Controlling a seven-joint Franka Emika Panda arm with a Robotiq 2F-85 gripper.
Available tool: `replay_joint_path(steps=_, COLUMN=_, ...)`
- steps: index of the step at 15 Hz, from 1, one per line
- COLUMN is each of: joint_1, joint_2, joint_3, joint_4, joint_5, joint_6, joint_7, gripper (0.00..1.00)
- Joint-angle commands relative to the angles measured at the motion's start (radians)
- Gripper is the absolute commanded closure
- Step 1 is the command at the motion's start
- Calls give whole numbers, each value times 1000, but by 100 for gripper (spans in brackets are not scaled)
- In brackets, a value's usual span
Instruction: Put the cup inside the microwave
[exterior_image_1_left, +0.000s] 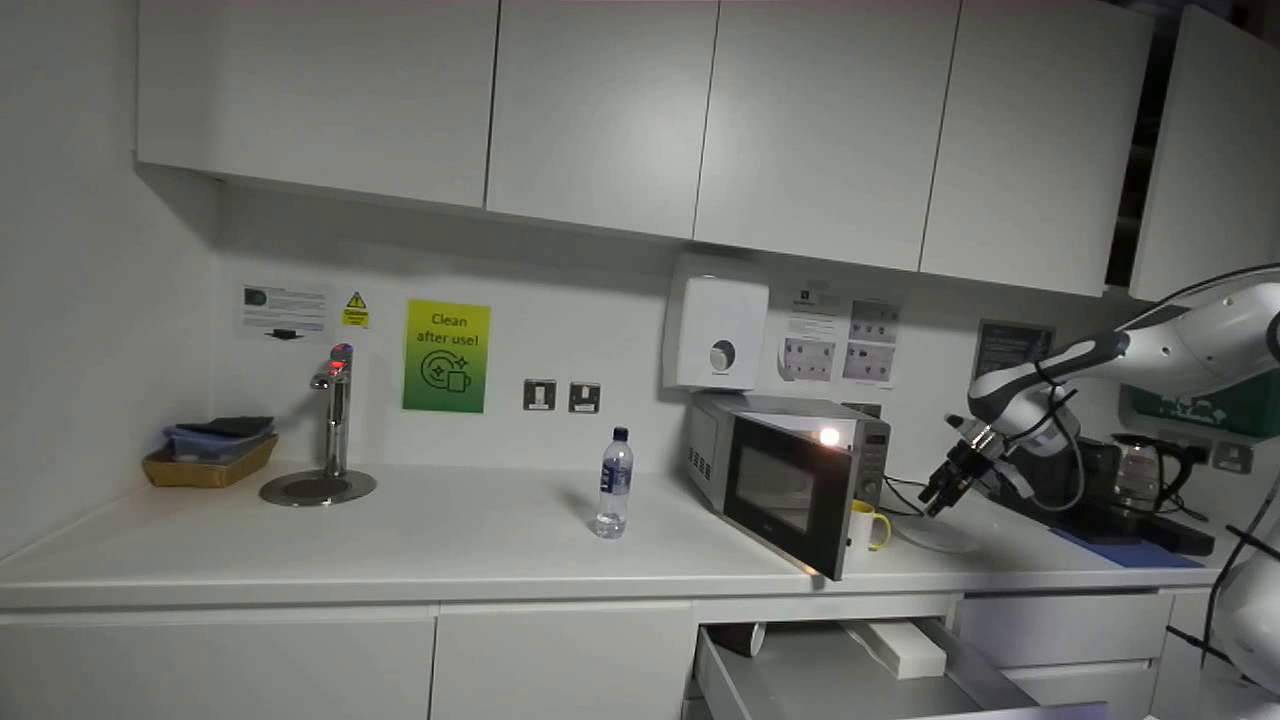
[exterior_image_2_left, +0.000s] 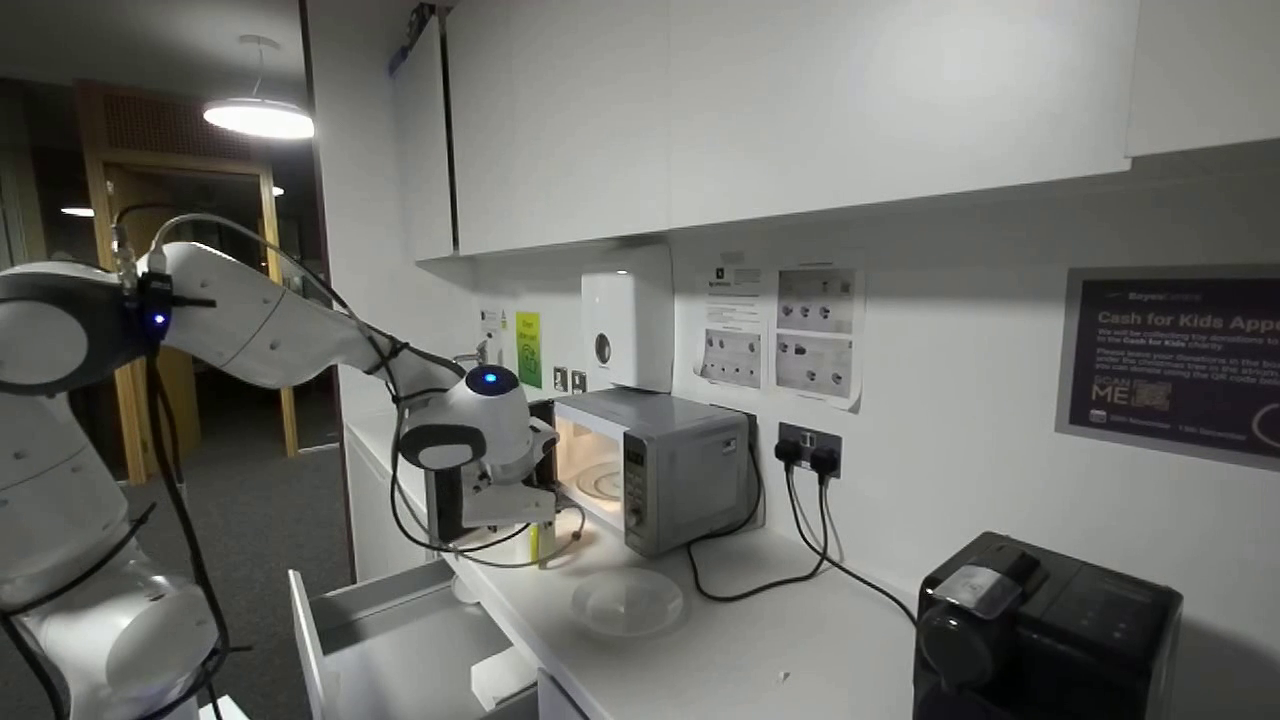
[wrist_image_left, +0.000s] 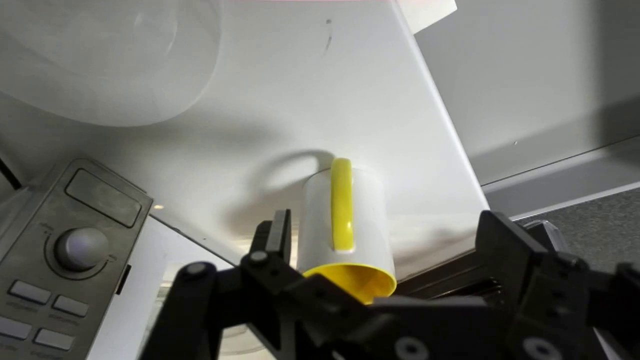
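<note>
The cup is white with a yellow handle and yellow inside. It stands upright on the counter by the open microwave door, and shows partly behind the arm in an exterior view. The silver-grey microwave has its dark door swung open; its lit interior and glass turntable show in an exterior view. My gripper is open and empty, just off the cup's handle side. In the wrist view the cup appears between the spread fingers, nearer the left one; no contact is visible.
A clear round dish lies on the counter beside the cup. An open drawer juts out below the counter edge. A water bottle stands beyond the microwave door. A black coffee machine and power cables are also on the counter.
</note>
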Motion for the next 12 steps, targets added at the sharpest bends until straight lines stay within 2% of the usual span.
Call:
replay_joint_path(steps=1, joint_1=-65, joint_2=27, joint_3=64, joint_4=20, joint_5=41, joint_6=-33, joint_7=-21, gripper=0)
replay_joint_path(steps=9, joint_1=-83, joint_2=78, joint_3=85, joint_4=60, joint_5=54, joint_6=-57, joint_7=-19, gripper=0)
replay_joint_path(steps=12, joint_1=-84, joint_2=100, joint_3=106, joint_4=70, joint_5=75, joint_6=-26, joint_7=-56, gripper=0)
